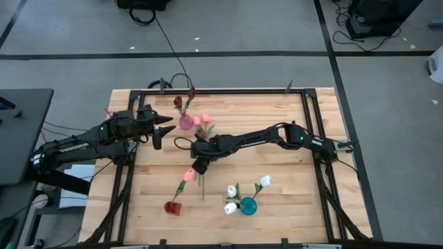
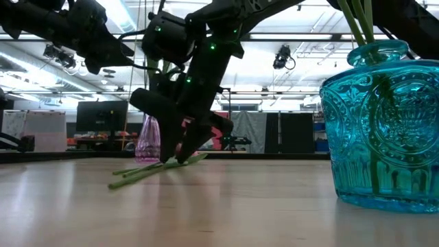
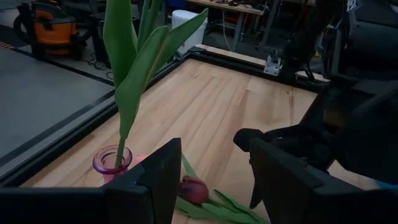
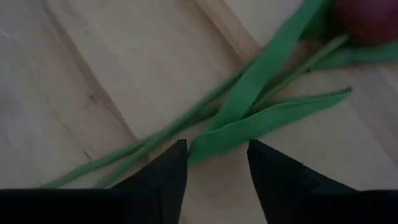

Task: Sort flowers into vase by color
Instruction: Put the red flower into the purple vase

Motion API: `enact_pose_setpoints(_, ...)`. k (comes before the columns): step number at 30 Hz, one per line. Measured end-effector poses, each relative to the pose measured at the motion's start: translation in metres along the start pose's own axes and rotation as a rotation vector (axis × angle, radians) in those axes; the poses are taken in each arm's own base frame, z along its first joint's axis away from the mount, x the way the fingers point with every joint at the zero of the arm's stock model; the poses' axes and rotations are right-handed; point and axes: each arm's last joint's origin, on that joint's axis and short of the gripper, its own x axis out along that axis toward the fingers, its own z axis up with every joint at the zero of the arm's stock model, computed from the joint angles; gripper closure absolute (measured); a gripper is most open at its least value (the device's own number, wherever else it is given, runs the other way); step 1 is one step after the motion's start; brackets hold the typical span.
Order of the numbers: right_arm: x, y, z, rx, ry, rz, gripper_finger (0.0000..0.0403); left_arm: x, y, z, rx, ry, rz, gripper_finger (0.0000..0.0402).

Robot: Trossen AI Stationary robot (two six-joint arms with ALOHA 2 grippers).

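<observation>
Two loose tulips, one with a dark red bud, lie on the table, their stems (image 1: 202, 185) running toward the near edge. My right gripper (image 1: 201, 166) is open and low over these stems. In the right wrist view its fingers (image 4: 217, 146) stand on either side of a green leaf tip (image 4: 214, 142), with a reddish bud (image 4: 367, 18) farther off. My left gripper (image 1: 165, 133) is open and hovers beside the pink glass vase (image 1: 186, 122), which holds maroon tulips (image 1: 178, 102). A red vase (image 1: 173, 207) holds one pink tulip (image 1: 188, 174). A teal vase (image 1: 248, 205) holds white tulips (image 1: 230, 207).
A black metal frame (image 1: 304, 111) borders the wooden table (image 1: 277, 180). The teal vase (image 2: 384, 123) stands near the near edge. The pink vase (image 3: 112, 163) and a bud (image 3: 194, 188) lie just ahead of my left gripper (image 3: 214, 149), with the right arm (image 3: 348, 130) close by.
</observation>
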Motion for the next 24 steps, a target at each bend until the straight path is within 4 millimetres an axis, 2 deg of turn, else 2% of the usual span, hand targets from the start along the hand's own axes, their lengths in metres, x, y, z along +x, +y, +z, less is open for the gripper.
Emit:
enact_pose_setpoints(4, 0.000, -0.004, -0.001, 0.009, 0.022, -0.026, 0.0205, 0.000, 0.000, 0.000, 0.000, 0.000, 0.000, 0.0205)
enact_pose_setpoints(9, -0.014, -0.022, -0.011, 0.006, 0.185, -0.254, 0.0208, 0.000, 0.000, 0.000, 0.000, 0.000, 0.001, 0.0205)
enact_pose_setpoints(13, -0.027, -0.030, -0.010, -0.021, 0.206, -0.387, 0.0210, 0.000, 0.000, 0.000, 0.002, -0.004, 0.000, 0.0205)
enact_pose_setpoints(17, -0.039, -0.027, -0.006, -0.026, 0.235, -0.358, 0.0210, 0.000, 0.000, 0.000, 0.003, -0.003, 0.000, 0.0205)
enact_pose_setpoints(21, -0.040, -0.020, -0.002, 0.034, 0.248, -0.237, 0.0211, 0.000, 0.000, 0.000, 0.003, -0.003, 0.001, 0.0205)
enact_pose_setpoints(24, -0.034, -0.010, 0.005, 0.043, 0.180, -0.130, 0.0210, 0.000, 0.000, 0.000, 0.003, -0.003, 0.001, 0.0205)
